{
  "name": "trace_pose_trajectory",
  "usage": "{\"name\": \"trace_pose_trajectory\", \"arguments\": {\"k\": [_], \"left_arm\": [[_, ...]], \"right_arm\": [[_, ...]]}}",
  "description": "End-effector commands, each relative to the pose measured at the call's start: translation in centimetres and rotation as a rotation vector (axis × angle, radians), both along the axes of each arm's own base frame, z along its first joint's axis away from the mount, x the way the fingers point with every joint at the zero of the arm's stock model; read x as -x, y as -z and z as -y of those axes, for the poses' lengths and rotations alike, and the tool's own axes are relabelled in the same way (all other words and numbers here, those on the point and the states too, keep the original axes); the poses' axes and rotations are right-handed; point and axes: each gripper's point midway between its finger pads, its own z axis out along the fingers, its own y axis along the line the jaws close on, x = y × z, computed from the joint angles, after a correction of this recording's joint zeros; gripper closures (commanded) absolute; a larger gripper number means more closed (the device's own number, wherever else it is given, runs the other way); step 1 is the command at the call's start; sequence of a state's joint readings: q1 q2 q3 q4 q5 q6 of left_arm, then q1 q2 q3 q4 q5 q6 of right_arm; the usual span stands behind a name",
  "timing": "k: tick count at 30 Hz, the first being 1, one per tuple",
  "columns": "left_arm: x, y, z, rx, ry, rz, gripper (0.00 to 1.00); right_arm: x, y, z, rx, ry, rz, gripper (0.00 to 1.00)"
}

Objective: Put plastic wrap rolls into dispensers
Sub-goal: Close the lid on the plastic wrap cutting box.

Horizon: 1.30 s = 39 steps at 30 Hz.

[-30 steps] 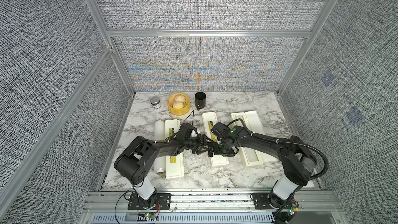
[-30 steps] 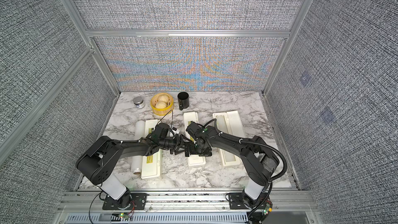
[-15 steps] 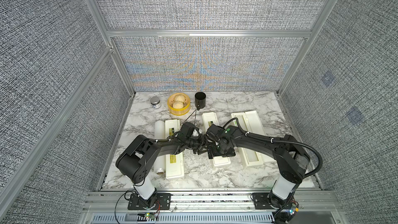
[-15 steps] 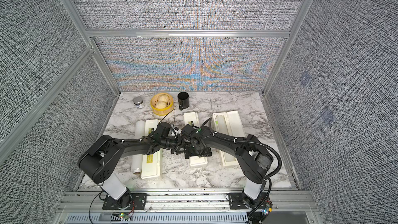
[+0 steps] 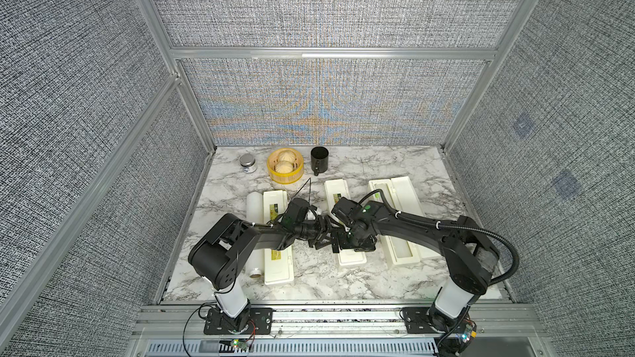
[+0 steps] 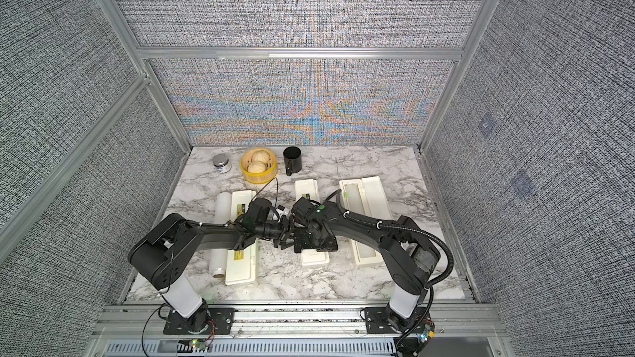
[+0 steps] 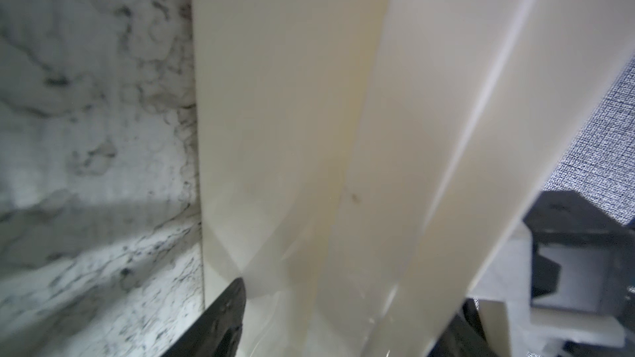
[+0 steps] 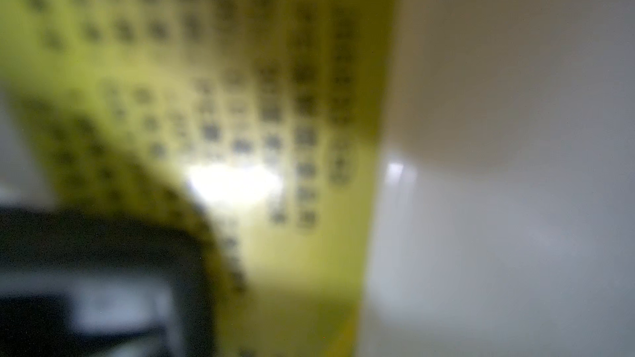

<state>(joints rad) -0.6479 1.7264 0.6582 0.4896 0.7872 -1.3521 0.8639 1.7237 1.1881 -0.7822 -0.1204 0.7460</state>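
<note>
Both arms are meeting at the middle dispenser, the closed-looking cream box whose yellow-green label is filling the blurred right wrist view. The left gripper is sitting against the long wall of that box on the left arm's side. The left wrist view is showing both black fingers low, one on each side of the cream wall, but I cannot tell whether the jaws are pinching the box or only straddling it. The right gripper is hanging over the near half of the same box with its jaws spread as wide as they go, and nothing is showing as clamped between them. One plastic wrap roll is lying on the marble table well to the left arm's side of the middle dispenser, just beside the left dispenser. On the middle dispenser's other side the right dispenser is lying open; its trough is looking filled, though it is too small to be sure. The step in hand is probably opening the middle lid. The box is looking light and loose on smooth marble, so prising at one edge without a firm hold-down could be lifting or skidding the whole box instead of hinging the lid. The two grippers are crowding one short stretch of box, so fingers could be striking each other. A skidding box could also be bumping the left dispenser and setting the round roll rolling away.
</note>
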Motion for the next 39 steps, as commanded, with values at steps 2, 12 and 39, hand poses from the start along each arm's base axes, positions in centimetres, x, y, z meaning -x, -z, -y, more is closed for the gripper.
{"name": "trace_pose_trajectory", "arguments": {"k": [2, 12, 39], "left_arm": [[0.9, 0.3, 0.1, -0.021, 0.014, -0.034, 0.26], [1.5, 2.5, -1.2, -0.171, 0.046, -0.036, 0.33], [3.0, 5.5, -3.7, -0.339, 0.077, -0.068, 0.35]], "right_arm": [[0.1, -2.1, -3.0, -0.165, -0.047, -0.003, 0.01], [0.4, -2.2, -1.6, -0.181, -0.039, -0.012, 0.01], [1.8, 0.2, 1.5, -0.509, 0.067, -0.105, 0.11]]}}
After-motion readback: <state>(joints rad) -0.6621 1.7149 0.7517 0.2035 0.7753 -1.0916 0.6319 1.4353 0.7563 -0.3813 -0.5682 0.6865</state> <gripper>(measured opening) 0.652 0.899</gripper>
